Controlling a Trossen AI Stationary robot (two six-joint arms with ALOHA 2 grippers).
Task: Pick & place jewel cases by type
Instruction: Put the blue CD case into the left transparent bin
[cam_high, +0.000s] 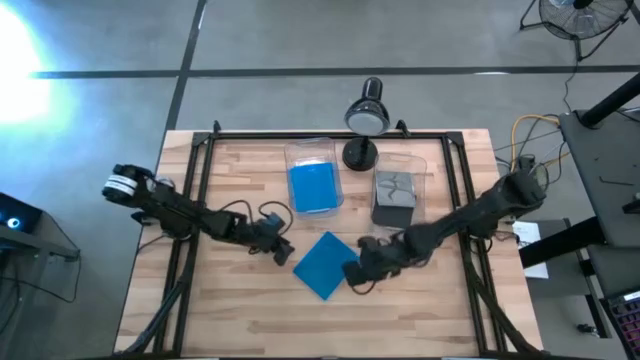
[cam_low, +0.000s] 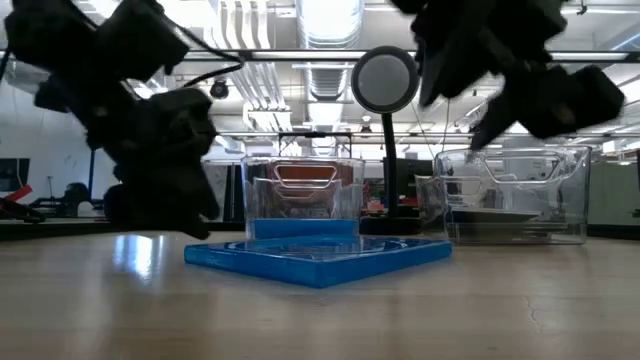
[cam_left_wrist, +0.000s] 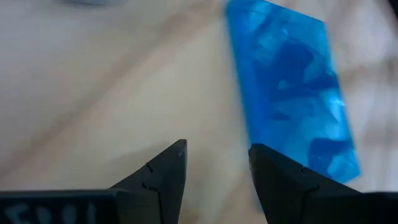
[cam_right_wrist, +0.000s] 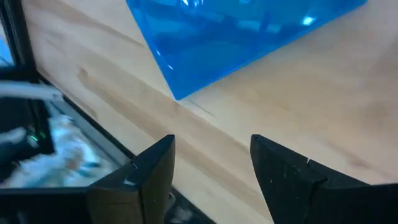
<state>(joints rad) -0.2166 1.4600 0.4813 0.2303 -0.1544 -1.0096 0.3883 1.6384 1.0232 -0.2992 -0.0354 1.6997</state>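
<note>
One translucent blue jewel case (cam_high: 325, 265) lies flat on the wooden table, turned corner-on; it also shows in the low view (cam_low: 320, 255). My left gripper (cam_high: 283, 250) is open just left of its left corner. In the left wrist view the left gripper (cam_left_wrist: 214, 165) has the case (cam_left_wrist: 289, 93) ahead and to one side of its fingers. My right gripper (cam_high: 358, 270) is open at the case's right corner. From the right wrist, the right gripper (cam_right_wrist: 211, 162) hangs above bare wood, short of the case's corner (cam_right_wrist: 177, 96). Neither gripper touches the case.
Two clear bins stand toward the far edge: the left bin (cam_high: 313, 180) holds blue cases, the right bin (cam_high: 395, 195) holds dark ones. A black desk lamp (cam_high: 365, 125) stands between and behind them. A black frame (cam_high: 195, 190) lines the table's sides. Bare wood lies toward the near edge.
</note>
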